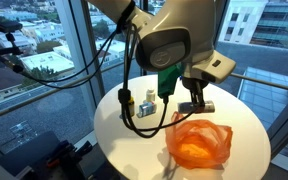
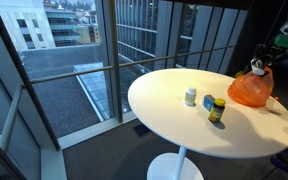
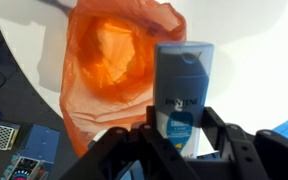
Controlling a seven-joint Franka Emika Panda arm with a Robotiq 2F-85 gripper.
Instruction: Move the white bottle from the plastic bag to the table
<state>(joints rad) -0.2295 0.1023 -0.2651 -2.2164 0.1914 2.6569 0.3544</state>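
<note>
Orange plastic bag point(image 3: 109, 60): lies open and crumpled on the desk point(image 2: 174, 130), near its 3 o'clock rim in an exterior view point(image 2: 250, 88).
White bottle point(image 3: 182, 80): on its side and outside the bag, at about 4 o'clock from the bag's mouth in the wrist view. It looks grey-teal there and has a printed label.
Gripper point(image 3: 182, 138): clenched on the bottle's lower part, over the desk.
Small white jar point(image 2: 191, 96): stands near the desk's centre.
Blue box and yellow-capped bottle point(image 2: 216, 109): just beside the jar, at its 4 o'clock.
</note>
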